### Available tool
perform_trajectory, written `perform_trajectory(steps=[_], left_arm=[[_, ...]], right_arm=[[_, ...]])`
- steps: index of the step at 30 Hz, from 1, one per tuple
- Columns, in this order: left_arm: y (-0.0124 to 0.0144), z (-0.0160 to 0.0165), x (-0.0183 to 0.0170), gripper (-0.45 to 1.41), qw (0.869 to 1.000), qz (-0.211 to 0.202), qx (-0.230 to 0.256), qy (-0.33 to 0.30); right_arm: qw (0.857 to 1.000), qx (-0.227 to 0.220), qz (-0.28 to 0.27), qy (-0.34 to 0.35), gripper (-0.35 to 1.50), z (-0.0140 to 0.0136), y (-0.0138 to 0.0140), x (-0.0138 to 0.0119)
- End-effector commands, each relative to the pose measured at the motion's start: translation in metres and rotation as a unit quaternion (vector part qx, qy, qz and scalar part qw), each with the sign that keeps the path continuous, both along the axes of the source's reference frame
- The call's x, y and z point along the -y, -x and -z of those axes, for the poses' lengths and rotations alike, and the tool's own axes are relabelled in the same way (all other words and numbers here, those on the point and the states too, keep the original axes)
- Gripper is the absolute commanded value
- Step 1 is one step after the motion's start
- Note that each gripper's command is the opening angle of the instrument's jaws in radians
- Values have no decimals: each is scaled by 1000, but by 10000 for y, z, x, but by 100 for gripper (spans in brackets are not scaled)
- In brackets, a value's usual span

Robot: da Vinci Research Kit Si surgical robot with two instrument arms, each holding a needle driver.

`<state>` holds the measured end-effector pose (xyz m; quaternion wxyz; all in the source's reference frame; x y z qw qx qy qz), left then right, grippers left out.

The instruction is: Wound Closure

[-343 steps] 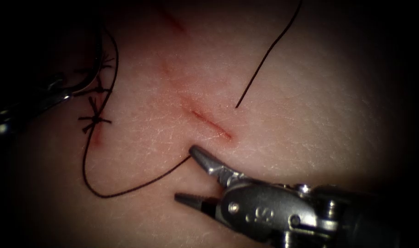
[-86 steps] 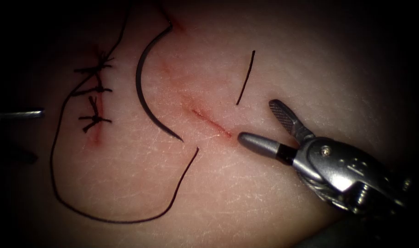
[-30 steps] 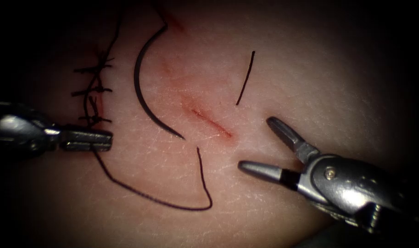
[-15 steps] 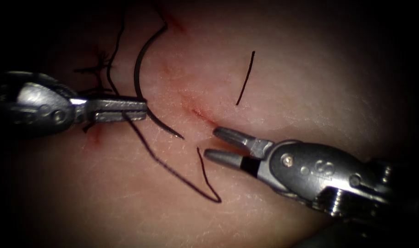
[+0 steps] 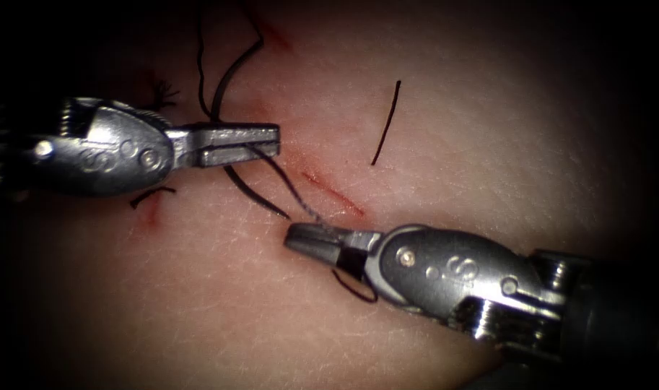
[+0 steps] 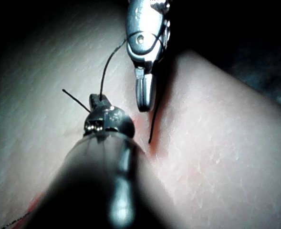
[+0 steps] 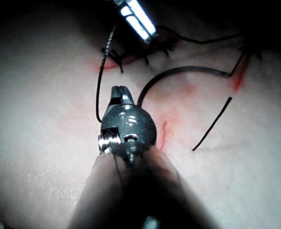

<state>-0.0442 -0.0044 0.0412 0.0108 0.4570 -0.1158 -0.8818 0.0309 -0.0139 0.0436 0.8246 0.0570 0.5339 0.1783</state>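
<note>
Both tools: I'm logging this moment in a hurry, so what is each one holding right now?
Left tool: shut on the thread.
Right tool: holding nothing.
Needle: lying free on the tissue, left of the cut.

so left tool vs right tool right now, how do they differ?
The left tool is left of the cut, jaws shut on the thread above the needle lying free on the tissue. The right tool is below the cut. Only the left tool holds the strand.
</note>
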Motion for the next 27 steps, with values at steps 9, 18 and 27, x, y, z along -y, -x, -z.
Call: perform_trajectory(steps=[9,18,27], left_arm=[[13,-5,10,-45,1000,7,-11,6],[41,-16,22,-45,998,23,-58,18],[56,-21,23,-45,995,38,-91,30]], right_arm=[[998,23,-63,-10,61,45,47,-35],[992,31,-94,-72,115,112,57,-32],[976,57,-108,-179,86,137,46,-11]])
